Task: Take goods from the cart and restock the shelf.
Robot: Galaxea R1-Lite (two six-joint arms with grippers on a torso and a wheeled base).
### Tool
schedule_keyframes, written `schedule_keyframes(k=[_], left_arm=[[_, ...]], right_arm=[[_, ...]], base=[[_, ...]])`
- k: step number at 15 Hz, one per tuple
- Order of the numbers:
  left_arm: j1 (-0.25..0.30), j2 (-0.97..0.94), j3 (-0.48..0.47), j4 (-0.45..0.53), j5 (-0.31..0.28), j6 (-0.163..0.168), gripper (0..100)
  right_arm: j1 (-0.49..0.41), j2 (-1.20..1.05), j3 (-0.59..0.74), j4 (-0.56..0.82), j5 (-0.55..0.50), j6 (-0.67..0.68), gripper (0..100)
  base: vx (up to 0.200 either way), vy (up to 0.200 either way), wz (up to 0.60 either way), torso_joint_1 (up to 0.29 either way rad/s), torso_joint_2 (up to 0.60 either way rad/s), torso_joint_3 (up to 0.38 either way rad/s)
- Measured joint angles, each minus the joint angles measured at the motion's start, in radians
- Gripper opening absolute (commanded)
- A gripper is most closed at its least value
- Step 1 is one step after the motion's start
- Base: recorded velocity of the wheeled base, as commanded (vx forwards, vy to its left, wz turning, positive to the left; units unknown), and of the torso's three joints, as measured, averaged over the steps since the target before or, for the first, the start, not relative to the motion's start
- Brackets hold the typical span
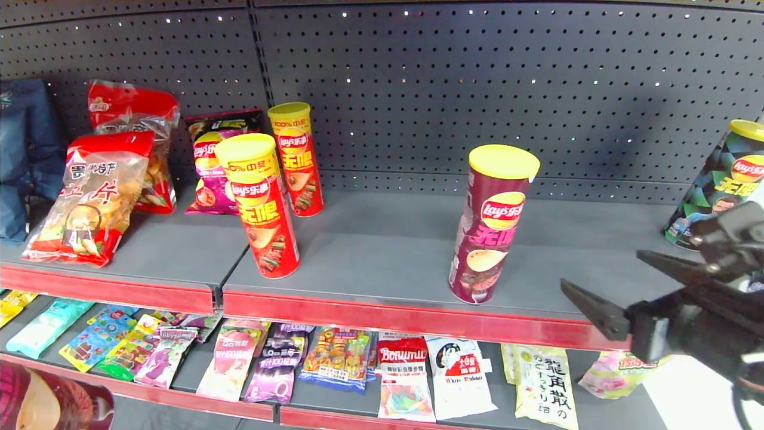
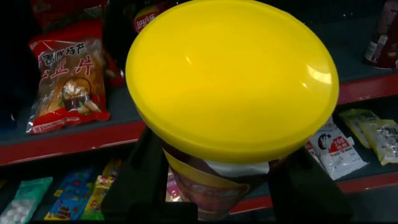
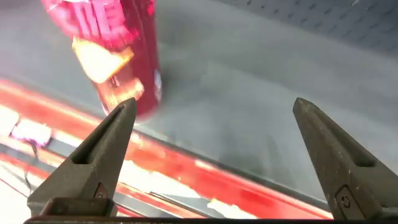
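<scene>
My left gripper (image 2: 224, 186) is shut on a maroon chip can with a yellow lid (image 2: 230, 74), its fingers (image 2: 146, 180) pressed against both sides. The same can (image 1: 48, 400) shows low at the head view's left corner, below the upper shelf (image 1: 382, 251). A second maroon can (image 1: 492, 224) stands upright near that shelf's red front edge. To its right, in front of the edge, my right gripper (image 1: 603, 272) is open and holds nothing. In the right wrist view this gripper (image 3: 214, 107) spreads wide beside that can (image 3: 118, 50).
Two red chip cans (image 1: 262, 206) stand left of centre, with a purple bag (image 1: 215, 161) and red snack bags (image 1: 89, 197) further left. A green can (image 1: 719, 182) stands at the far right. Bare shelf lies between the cans. Candy packets (image 1: 334, 358) line the lower shelf.
</scene>
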Motion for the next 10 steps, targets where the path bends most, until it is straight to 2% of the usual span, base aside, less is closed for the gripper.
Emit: schedule_keyframes(k=[2,4,6,8,10], left_arm=[[0.000,0.007,-0.010,0.000,-0.015,0.000,0],[0.001,0.018,-0.036,0.000,-0.050,0.001,0],[0.000,0.029,-0.056,0.001,-0.076,0.001,0],[0.000,0.035,-0.056,0.002,-0.090,0.001,0],[0.000,0.039,-0.051,0.003,-0.102,0.000,0]], right_arm=[[-0.057,-0.168,0.042,0.158,0.066,-0.033,100],[-0.129,-0.371,0.028,0.446,0.130,-0.038,100],[-0.211,-0.560,-0.001,0.676,0.157,-0.023,100],[-0.364,-0.703,-0.019,0.790,0.145,0.016,100],[-0.554,-0.765,-0.021,0.826,0.139,0.054,100]], base=[[0.000,0.000,0.00,0.000,0.00,0.000],[0.000,0.000,0.00,0.000,0.00,0.000],[0.000,0.000,0.00,0.000,0.00,0.000],[0.000,0.000,0.00,0.000,0.00,0.000],[0.000,0.000,0.00,0.000,0.00,0.000]])
